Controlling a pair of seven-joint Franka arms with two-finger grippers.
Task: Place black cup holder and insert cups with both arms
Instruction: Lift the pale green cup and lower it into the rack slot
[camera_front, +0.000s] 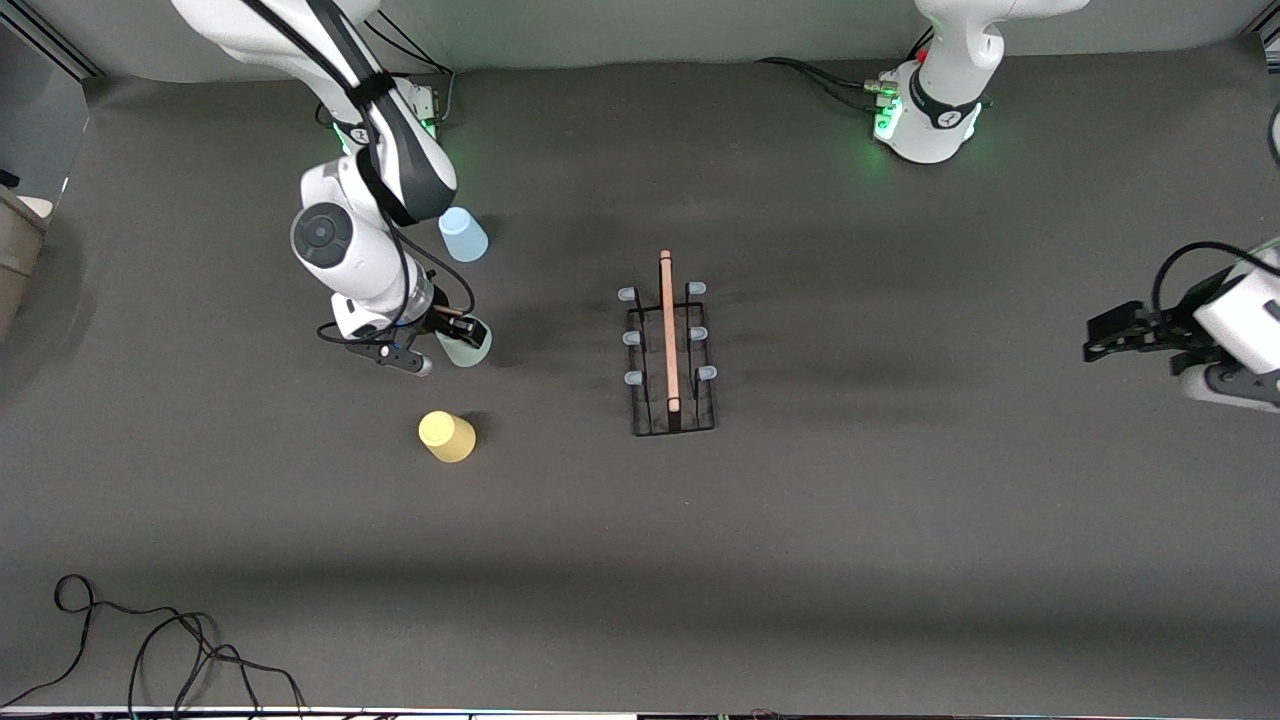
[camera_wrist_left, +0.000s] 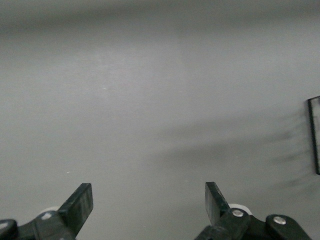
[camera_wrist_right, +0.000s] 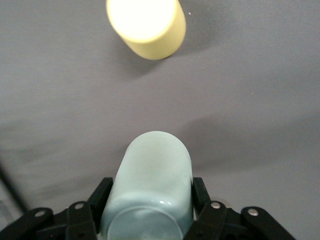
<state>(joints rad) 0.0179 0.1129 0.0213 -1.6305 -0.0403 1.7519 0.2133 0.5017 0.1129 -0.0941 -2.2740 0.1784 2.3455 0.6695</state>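
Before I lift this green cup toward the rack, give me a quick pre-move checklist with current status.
1. Right tool shut on green cup: ok.
2. Grip firm enough to lift: cannot tell.
3. Rack upright, all six prongs free: ok.
4. Table between cup and rack bare: ok.
5. Yellow cup and blue cup apart from the held cup: ok.
6. Left tool open, waiting at its own end away from the rack: ok.
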